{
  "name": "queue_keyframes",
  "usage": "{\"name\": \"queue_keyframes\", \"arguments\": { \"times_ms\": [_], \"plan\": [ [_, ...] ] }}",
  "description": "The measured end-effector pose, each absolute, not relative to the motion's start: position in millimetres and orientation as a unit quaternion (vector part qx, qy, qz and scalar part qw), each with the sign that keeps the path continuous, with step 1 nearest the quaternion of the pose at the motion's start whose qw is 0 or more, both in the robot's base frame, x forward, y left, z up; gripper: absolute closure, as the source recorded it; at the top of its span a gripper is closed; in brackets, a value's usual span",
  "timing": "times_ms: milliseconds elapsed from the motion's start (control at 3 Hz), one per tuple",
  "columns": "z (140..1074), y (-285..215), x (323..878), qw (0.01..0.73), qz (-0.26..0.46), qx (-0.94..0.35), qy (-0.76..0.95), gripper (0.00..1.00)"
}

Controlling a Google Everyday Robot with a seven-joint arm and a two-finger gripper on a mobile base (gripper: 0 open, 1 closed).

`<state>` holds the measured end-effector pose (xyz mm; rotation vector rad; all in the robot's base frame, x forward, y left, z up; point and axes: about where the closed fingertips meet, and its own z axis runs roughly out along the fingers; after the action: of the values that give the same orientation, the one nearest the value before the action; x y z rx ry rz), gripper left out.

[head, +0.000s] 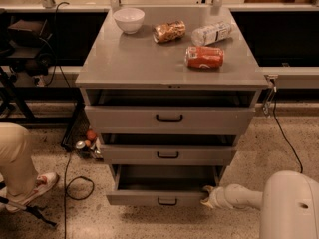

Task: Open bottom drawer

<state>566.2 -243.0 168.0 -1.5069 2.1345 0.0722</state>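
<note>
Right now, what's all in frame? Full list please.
cabinet: 1, grey, centre
top drawer: 1, grey, black handle, slightly open
middle drawer: 1, grey, slightly open
bottom drawer: 1, grey, pulled out farthest
bowl: 1, white, cabinet top, back left
packet: 1, brown, lying back centre
bottle: 1, clear, lying back right
can: 1, red, on its side, in front of the bottle
floor clutter: small cans, left of the cabinet
cable: black, floor left
bystander's leg: beige trousers, white shoe, lower left
arm: 1, white, lower right
tool: 1, white, at the right end of the bottom drawer's front
</note>
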Motion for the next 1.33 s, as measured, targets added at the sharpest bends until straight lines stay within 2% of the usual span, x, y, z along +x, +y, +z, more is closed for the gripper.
{"name": "queue_keyframes", "arguments": {
  "times_ms": [1000, 1333],
  "plan": [
    [167.9, -243.0, 566.0, 0.261, 0.027, -0.556, 0.788, 1.0],
    [167.8, -242.9, 565.9, 0.261, 0.027, -0.556, 0.788, 0.79]
  ]
}}
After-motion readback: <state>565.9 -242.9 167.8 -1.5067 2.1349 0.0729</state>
